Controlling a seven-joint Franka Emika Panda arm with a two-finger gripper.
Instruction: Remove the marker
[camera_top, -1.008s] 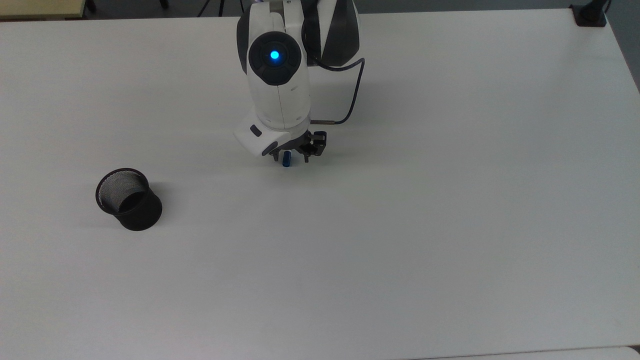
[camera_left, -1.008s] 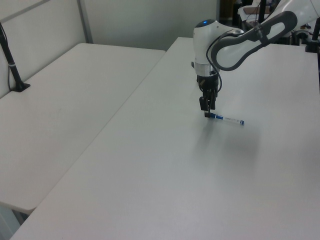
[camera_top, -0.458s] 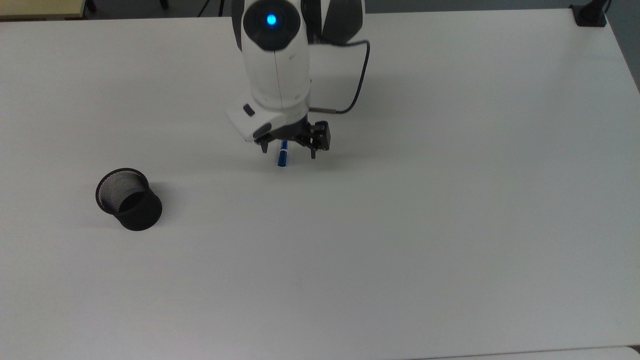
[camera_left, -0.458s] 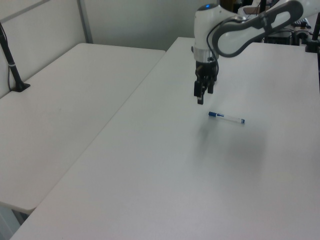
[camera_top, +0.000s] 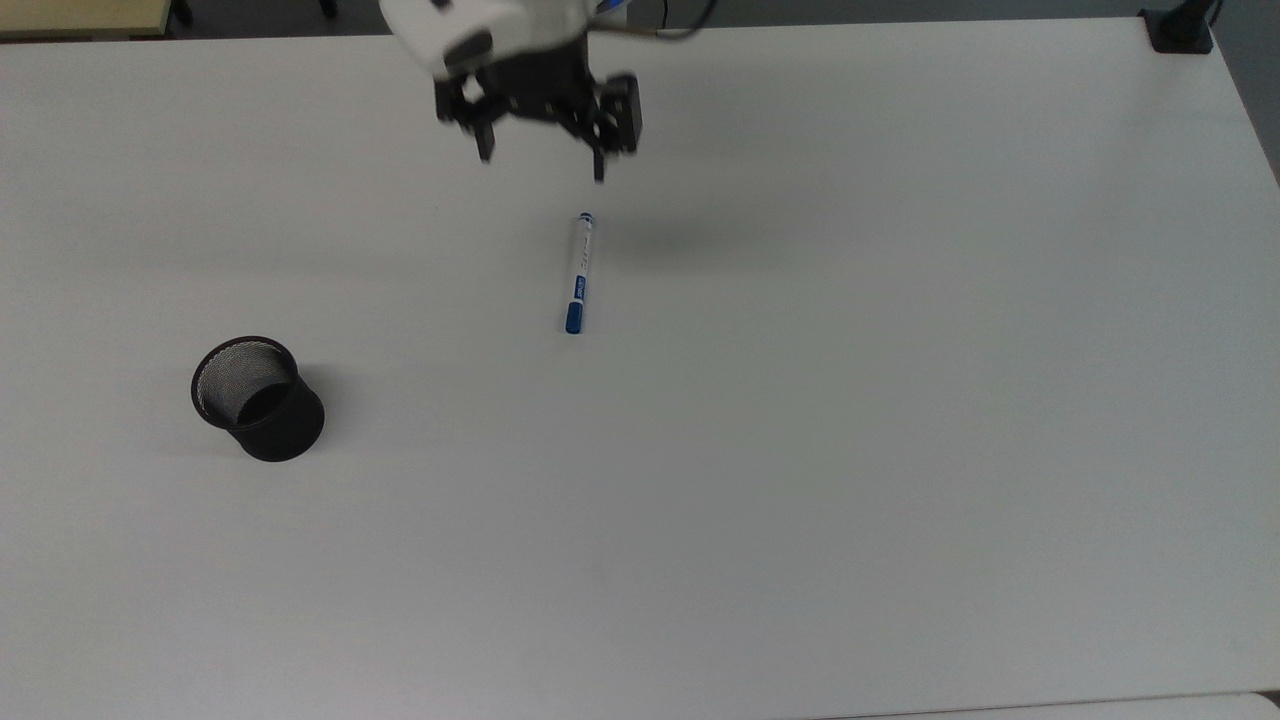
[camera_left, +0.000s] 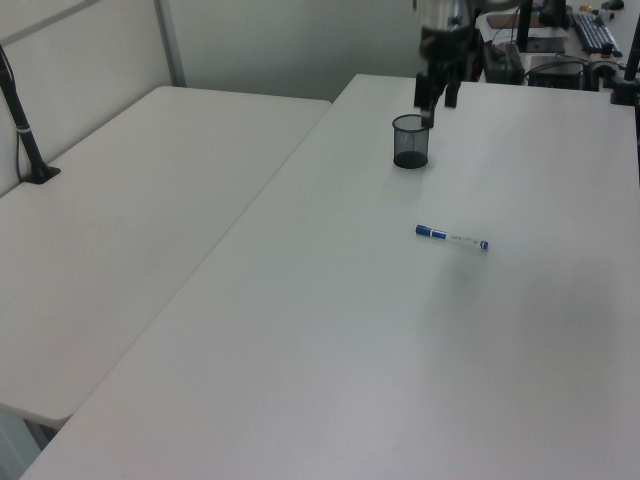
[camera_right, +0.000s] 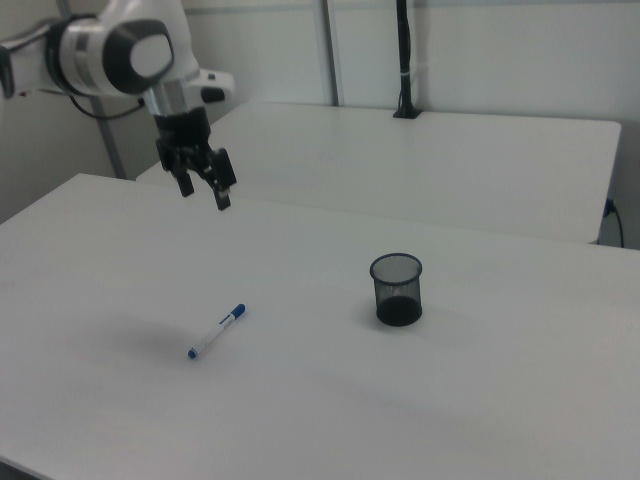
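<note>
The marker lies flat on the white table, white barrel with a blue cap, also seen as the marker and the marker. My gripper hangs high above the table, well clear of the marker, fingers spread and nothing between them. The same gripper appears up and left in the right view, and the gripper near the top of the left view.
A black mesh cup stands upright on the table, apart from the marker, with nothing visible inside. The mesh cup sits to the marker's right in the right view. A second table adjoins on the left view's left.
The gripper opened wider and rose up and back, away from the marker. The marker still lies on the table.
</note>
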